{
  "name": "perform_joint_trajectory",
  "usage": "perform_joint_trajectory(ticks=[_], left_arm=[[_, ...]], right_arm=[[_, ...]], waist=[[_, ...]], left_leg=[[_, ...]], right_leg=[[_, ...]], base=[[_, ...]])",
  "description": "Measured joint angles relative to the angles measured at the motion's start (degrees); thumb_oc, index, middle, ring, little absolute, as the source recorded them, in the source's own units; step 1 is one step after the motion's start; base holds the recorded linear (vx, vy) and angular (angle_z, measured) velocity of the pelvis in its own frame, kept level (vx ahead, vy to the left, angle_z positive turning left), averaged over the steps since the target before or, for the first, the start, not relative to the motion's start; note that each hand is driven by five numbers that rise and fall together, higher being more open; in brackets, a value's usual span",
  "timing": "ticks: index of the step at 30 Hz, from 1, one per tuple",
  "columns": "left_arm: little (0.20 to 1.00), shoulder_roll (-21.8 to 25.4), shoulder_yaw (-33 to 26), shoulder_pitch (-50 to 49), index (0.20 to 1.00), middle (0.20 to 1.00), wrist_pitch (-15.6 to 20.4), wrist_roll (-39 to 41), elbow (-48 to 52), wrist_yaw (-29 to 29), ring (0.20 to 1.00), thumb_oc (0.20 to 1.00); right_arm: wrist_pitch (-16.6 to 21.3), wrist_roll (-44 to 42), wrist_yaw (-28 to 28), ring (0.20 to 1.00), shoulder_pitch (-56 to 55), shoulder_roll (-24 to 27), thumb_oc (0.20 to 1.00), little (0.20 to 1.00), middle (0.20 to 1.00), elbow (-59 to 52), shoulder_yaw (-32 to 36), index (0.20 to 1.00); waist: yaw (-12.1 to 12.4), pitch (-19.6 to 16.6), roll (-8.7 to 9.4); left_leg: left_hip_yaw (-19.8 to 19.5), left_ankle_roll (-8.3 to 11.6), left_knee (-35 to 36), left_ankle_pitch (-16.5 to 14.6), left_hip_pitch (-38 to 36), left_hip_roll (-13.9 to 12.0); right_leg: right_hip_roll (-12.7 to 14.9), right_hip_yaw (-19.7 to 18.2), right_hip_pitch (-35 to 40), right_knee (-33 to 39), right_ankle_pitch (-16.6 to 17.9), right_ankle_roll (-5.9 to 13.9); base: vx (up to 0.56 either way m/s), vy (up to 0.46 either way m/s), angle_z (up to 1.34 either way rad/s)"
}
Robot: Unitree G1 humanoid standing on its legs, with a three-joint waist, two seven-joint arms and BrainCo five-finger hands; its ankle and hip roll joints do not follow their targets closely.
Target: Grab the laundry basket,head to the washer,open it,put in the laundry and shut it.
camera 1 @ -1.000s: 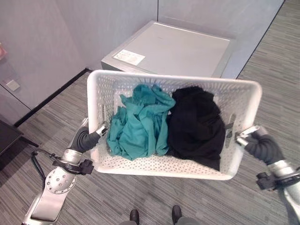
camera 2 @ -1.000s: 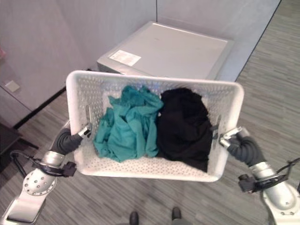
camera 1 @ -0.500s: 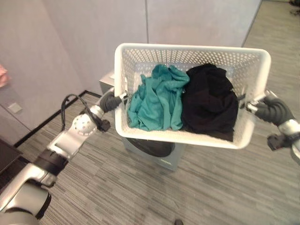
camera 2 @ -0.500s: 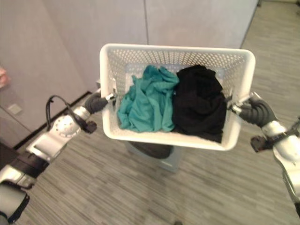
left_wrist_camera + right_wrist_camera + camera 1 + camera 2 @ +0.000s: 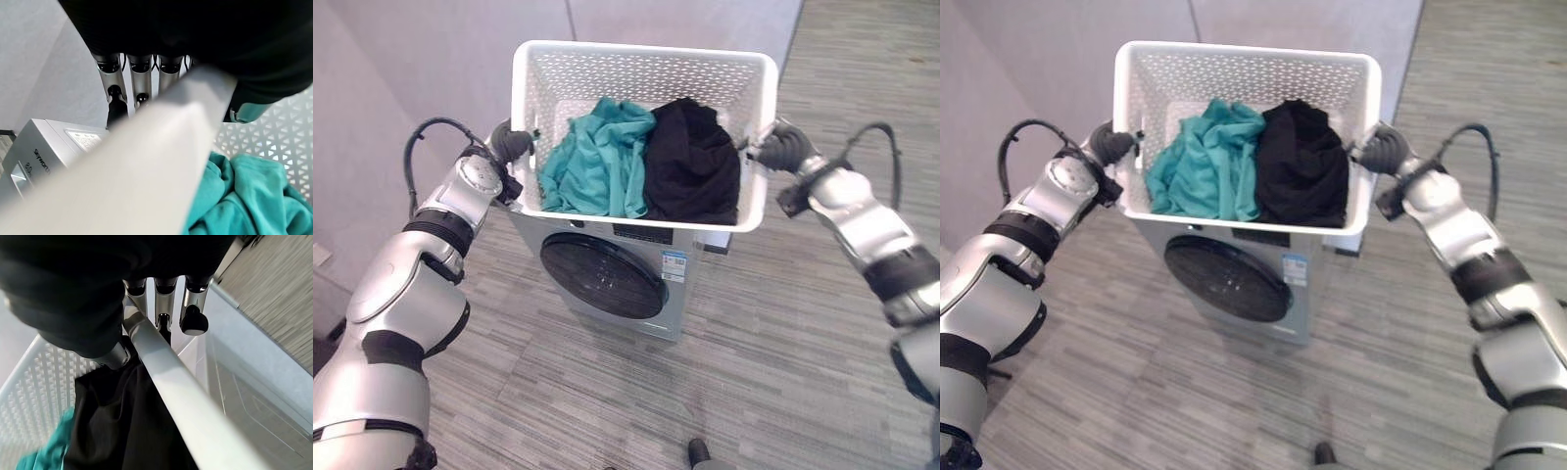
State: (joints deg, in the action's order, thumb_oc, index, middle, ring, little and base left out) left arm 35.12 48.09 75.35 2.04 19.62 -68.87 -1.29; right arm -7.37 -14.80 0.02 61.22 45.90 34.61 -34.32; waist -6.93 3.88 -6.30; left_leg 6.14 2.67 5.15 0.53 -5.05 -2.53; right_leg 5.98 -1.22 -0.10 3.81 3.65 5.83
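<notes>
A white perforated laundry basket (image 5: pixel 636 70) sits over the top of the grey front-loading washer (image 5: pixel 607 284), whose round dark door (image 5: pixel 602 277) is shut. Inside the basket lie a teal garment (image 5: pixel 592 162) and a black garment (image 5: pixel 690 162). My left hand (image 5: pixel 507 143) is shut on the basket's left rim; its fingers (image 5: pixel 139 73) curl round the white edge (image 5: pixel 146 161). My right hand (image 5: pixel 777 145) is shut on the right rim, fingers (image 5: pixel 193 308) hooked over the edge (image 5: pixel 186 391).
Grey wall panels (image 5: pixel 431 69) stand behind and left of the washer. Striped grey carpet (image 5: pixel 754 333) spreads in front and to the right. A dark shoe tip (image 5: pixel 698 451) shows at the bottom edge.
The camera has pulled back and both arms have reached forward, carrying the basket from in front of the washer to over its top. Both hands keep their hold on the rims.
</notes>
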Motion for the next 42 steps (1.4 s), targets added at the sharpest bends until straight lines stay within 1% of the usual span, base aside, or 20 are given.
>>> perform_joint_trajectory(ticks=[7, 9, 10, 14, 16, 18, 19, 20, 22, 23, 25, 27, 29, 30, 31, 32, 33, 36, 37, 42], left_arm=[[0.200, -8.86, -0.22, 0.48, 0.200, 0.200, -1.76, -0.63, -2.02, -0.35, 0.200, 0.200], [0.200, -10.49, 0.13, 1.12, 0.200, 0.200, -3.57, -0.59, -5.20, -0.07, 0.200, 0.200], [0.200, -10.88, 0.45, 1.28, 0.200, 0.200, -3.57, -0.66, -6.27, 0.33, 0.200, 0.200], [0.200, -10.17, 0.31, 3.65, 0.200, 0.200, -3.89, -2.14, -7.30, 2.47, 0.200, 0.200], [0.200, -10.09, -0.27, 4.31, 0.200, 0.200, -4.08, -2.13, -8.30, 3.72, 0.200, 0.200], [0.200, -11.48, -0.20, 4.36, 0.200, 0.200, -4.60, -2.12, -7.72, 4.90, 0.200, 0.200], [0.200, -12.09, -0.24, 4.15, 0.200, 0.200, -4.77, -1.99, -7.76, 5.17, 0.200, 0.200], [0.200, -12.58, -1.12, 3.61, 0.200, 0.200, -3.53, -1.57, -7.15, 3.77, 0.200, 0.200], [0.200, -12.66, -2.01, 3.76, 0.200, 0.200, -3.55, -1.65, -7.24, 3.11, 0.200, 0.200], [0.200, -12.41, -2.27, 3.54, 0.200, 0.200, -3.56, -1.64, -7.24, 2.85, 0.200, 0.200], [0.200, -9.73, -2.40, 3.23, 0.200, 0.200, -4.17, -1.59, -8.03, 2.68, 0.200, 0.200], [0.200, -8.17, -2.71, 3.08, 0.200, 0.200, -4.17, -1.63, -7.93, 2.69, 0.200, 0.200], [0.200, -7.53, -2.82, 2.50, 0.200, 0.200, -4.35, -1.54, -8.04, 2.49, 0.200, 0.200], [0.200, -6.87, -2.31, 2.14, 0.200, 0.200, -4.29, -1.55, -7.85, 2.48, 0.200, 0.200], [0.200, -6.49, -2.40, 0.91, 0.200, 0.200, -4.34, -1.52, -7.16, 2.39, 0.200, 0.200], [0.200, -6.03, -2.30, 0.89, 0.200, 0.200, -4.59, -1.57, -6.97, 2.57, 0.200, 0.200], [0.200, -5.67, -1.39, -0.30, 0.200, 0.200, -4.18, -1.44, -6.12, 2.47, 0.200, 0.200], [0.200, -5.75, 1.29, -0.40, 0.200, 0.200, -4.17, -1.66, -6.68, 2.67, 0.200, 0.200], [0.200, -6.26, 1.72, -0.25, 0.200, 0.200, -4.11, -1.72, -6.38, 2.72, 0.200, 0.200], [0.200, -6.30, 2.24, -0.27, 0.200, 0.200, -3.95, -2.69, -8.81, 2.65, 0.200, 0.200]], right_arm=[[0.29, 2.16, -0.71, 0.200, 9.42, -2.55, 0.200, 0.200, 0.200, 20.36, -5.38, 0.200], [0.00, 2.17, 0.57, 0.200, 15.02, -7.33, 0.200, 0.200, 0.200, 30.40, -8.71, 0.200], [0.04, 2.15, 0.97, 0.200, 15.19, -8.44, 0.200, 0.200, 0.200, 32.57, -8.63, 0.200], [0.25, 2.10, 2.76, 0.200, 17.48, -9.35, 0.200, 0.200, 0.200, 35.61, -7.35, 0.200], [0.07, 2.07, 4.03, 0.200, 19.41, -8.79, 0.200, 0.200, 0.200, 35.65, -8.08, 0.200], [-0.28, 1.96, 5.70, 0.200, 19.87, -6.17, 0.200, 0.200, 0.200, 34.70, -10.66, 0.200], [-0.62, 1.98, 6.01, 0.200, 20.29, -5.48, 0.200, 0.200, 0.200, 34.62, -11.35, 0.200], [-0.34, 1.96, 5.86, 0.200, 20.50, -4.60, 0.200, 0.200, 0.200, 34.28, -11.86, 0.200], [-0.27, 1.46, 5.94, 0.200, 20.57, -5.38, 0.200, 0.200, 0.200, 34.52, -13.47, 0.200], [-0.37, 0.79, 5.18, 0.200, 20.26, -5.71, 0.200, 0.200, 0.200, 34.76, -13.75, 0.200], [-0.50, -0.73, 4.65, 0.200, 20.15, -8.89, 0.200, 0.200, 0.200, 34.91, -14.45, 0.200], [-0.52, -1.60, 2.99, 0.200, 19.80, -11.72, 0.200, 0.200, 0.200, 36.06, -13.24, 0.200], [-0.19, -1.92, 2.86, 0.200, 19.23, -11.97, 0.200, 0.200, 0.200, 34.76, -13.19, 0.200], [0.07, -1.97, 2.32, 0.200, 18.52, -12.65, 0.200, 0.200, 0.200, 34.47, -13.11, 0.200], [0.00, -2.20, 2.14, 0.200, 16.76, -12.33, 0.200, 0.200, 0.200, 32.24, -11.92, 0.200], [0.18, -2.38, 2.13, 0.200, 15.43, -11.98, 0.200, 0.200, 0.200, 30.74, -11.61, 0.200], [1.06, -2.46, 1.71, 0.200, 10.96, -12.30, 0.200, 0.200, 0.200, 28.24, -8.72, 0.200], [-0.14, -2.43, 2.76, 0.200, 9.85, -12.13, 0.200, 0.200, 0.200, 28.23, -10.48, 0.200], [-0.22, -2.45, 2.81, 0.200, 9.36, -11.51, 0.200, 0.200, 0.200, 28.19, -10.49, 0.200], [-0.31, -2.43, 3.52, 0.200, 9.91, -12.88, 0.200, 0.200, 0.200, 28.83, -10.39, 0.200]], waist=[[-0.16, 2.00, -0.15], [-0.79, 3.18, 0.29], [-0.86, 3.33, 0.20], [-1.13, 3.09, 2.14], [-2.23, 2.84, 2.58], [-3.67, 1.18, 2.51], [-4.24, 0.32, 2.00], [-3.78, 0.51, 2.73], [-2.55, 0.52, 2.64], [-1.76, 0.45, 2.51], [-1.28, 1.24, 4.72], [-1.44, 2.38, 8.59], [-0.11, 2.22, 9.38], [0.03, 2.35, 9.33], [1.88, 2.76, 5.58], [2.02, 2.25, 5.66], [1.26, 0.48, 6.67], [1.37, -2.18, 3.93], [1.09, -2.75, 1.62], [0.78, -4.21, 4.47]], left_leg=[[-0.71, -4.12, -0.42, -2.28, -0.84, 3.48], [-0.76, -5.81, 0.18, -2.36, -2.47, 3.51], [-0.66, -5.83, 0.17, -2.70, -2.95, 2.61], [-0.65, -5.00, -0.26, -4.30, -3.36, 2.35], [-2.44, -3.87, -1.11, -6.06, -4.32, 2.06], [-6.82, -2.20, -2.31, -9.14, -5.89, -0.57], [-7.36, -1.04, -6.05, -9.64, -5.49, -1.62], [-5.36, 3.12, -20.94, -11.23, 0.56, -2.37], [-5.60, 3.25, -42.10, -10.01, 8.49, -3.05], [-7.00, 4.63, -46.94, -3.37, 10.06, -2.97], [-7.11, 4.49, -50.32, -3.51, 12.58, -3.99], [-6.05, 3.58, -40.65, -3.71, 13.34, -4.72], [-6.71, 4.74, -28.84, -2.87, 13.32, -6.13], [-7.72, 4.89, -24.38, -2.16, 13.16, -6.61], [-11.20, 4.89, -11.04, 0.65, 9.96, -12.12], [-11.61, 6.23, -7.65, 1.67, 8.93, -13.69], [-10.52, 6.30, -6.76, 2.25, 8.68, -14.55], [-9.87, 5.92, -8.64, 3.30, 7.06, -10.23], [-7.26, 4.41, -7.23, 7.27, 5.09, -9.27], [-5.59, 4.05, -4.03, 7.43, 1.94, -7.10]], right_leg=[[2.39, -0.85, -6.35, -14.69, -5.30, 3.14], [2.60, 4.31, -12.78, -25.85, -9.04, 1.68], [1.61, 6.14, -13.58, -24.68, -10.33, -0.22], [0.72, 12.92, -17.91, -10.40, -5.42, 0.81], [0.38, 8.88, -18.22, -8.14, -3.76, 0.60], [-1.51, 5.68, -18.02, -15.74, -1.51, -0.36], [-2.73, 6.16, -17.35, -16.67, -1.57, -0.45], [-2.94, 6.80, -15.31, -15.16, -1.49, -0.65], [-4.62, 9.15, -12.06, -11.44, 0.07, -1.70], [-5.91, 8.65, -11.25, -10.97, -1.05, -3.34], [-7.29, 7.06, -8.30, -9.69, 1.14, -7.52], [-7.09, 4.63, -4.65, -6.53, 1.28, -6.85], [-8.09, 3.79, -3.31, -5.28, 1.04, -5.65], [-8.31, 4.02, -2.27, -4.50, -0.41, -1.68], [-9.08, 7.29, -6.53, -16.58, -8.60, -5.46], [-7.88, 4.15, -6.58, -18.07, -6.62, -8.25], [-6.45, 2.91, -3.41, -15.21, -8.04, -6.74], [-7.17, 1.21, 0.70, -11.12, -6.91, -7.03], [-8.44, 0.66, 2.15, -10.53, -7.21, -6.66], [-5.87, 0.17, 2.51, -10.40, -7.16, -5.44]], base=[[0.08, 0.191, -0.02], [0.26, 0.019, -0.37], [0.19, -0.026, -0.16], [0.31, -0.047, 0.09], [0.27, -0.045, 0.44], [0.34, -0.148, 1.13], [0.27, -0.186, 1.05], [0.15, -0.186, 0.52], [0.18, -0.185, 0.04], [0.14, -0.056, -0.41], [0.25, 0.017, -0.55], [0.18, 0.073, -0.32], [0.25, 0.147, -0.46], [0.33, 0.200, -0.76], [0.28, 0.188, -0.74], [0.27, 0.206, -0.57], [0.12, 0.103, -0.10], [0.15, 0.127, -0.41], [0.12, 0.122, -0.01], [0.09, 0.099, -0.19]])
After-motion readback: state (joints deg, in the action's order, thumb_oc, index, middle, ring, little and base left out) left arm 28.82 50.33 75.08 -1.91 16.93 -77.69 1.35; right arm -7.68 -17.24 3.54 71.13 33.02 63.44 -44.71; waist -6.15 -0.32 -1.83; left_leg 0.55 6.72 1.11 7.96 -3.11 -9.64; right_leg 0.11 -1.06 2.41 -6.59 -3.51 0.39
